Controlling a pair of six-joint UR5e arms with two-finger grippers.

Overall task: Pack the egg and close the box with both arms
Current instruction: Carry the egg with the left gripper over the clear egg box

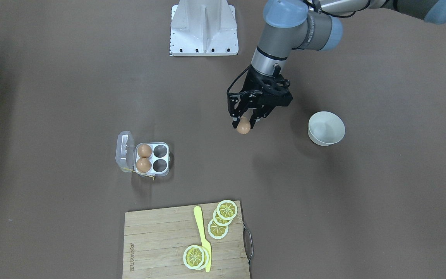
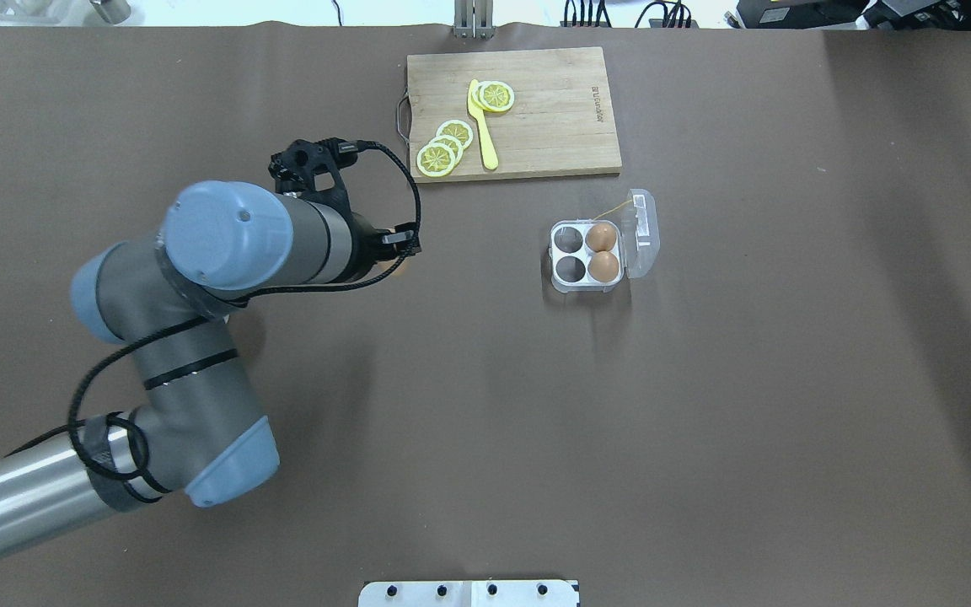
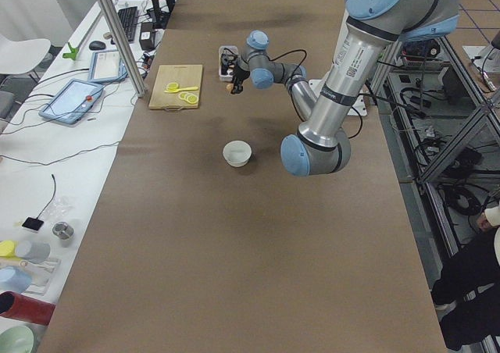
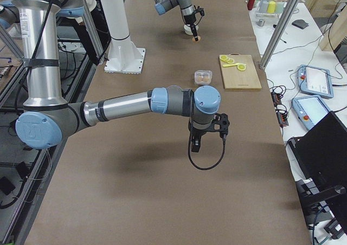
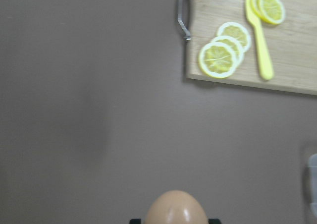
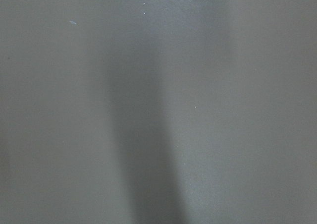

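Note:
My left gripper (image 1: 243, 124) is shut on an orange-brown egg (image 1: 243, 127) and holds it above the table, between the box and the bowl. The egg also shows at the bottom edge of the left wrist view (image 5: 177, 210). The clear egg box (image 1: 163, 173) stands open, its lid (image 1: 125, 151) folded out to the side; it also shows in the overhead view (image 2: 555, 268). Two eggs (image 1: 144, 150) (image 1: 143, 165) fill the cells beside the lid, and the other two cells (image 1: 160, 158) are empty. My right gripper (image 4: 208, 134) hovers over bare table; I cannot tell whether it is open.
A white bowl (image 1: 326, 128) stands beside my left gripper, away from the box. A wooden cutting board (image 1: 157, 240) with lemon slices (image 1: 223, 219) and a yellow knife (image 1: 203, 236) lies at the operators' edge. A white stand (image 1: 204, 27) is at the robot's side.

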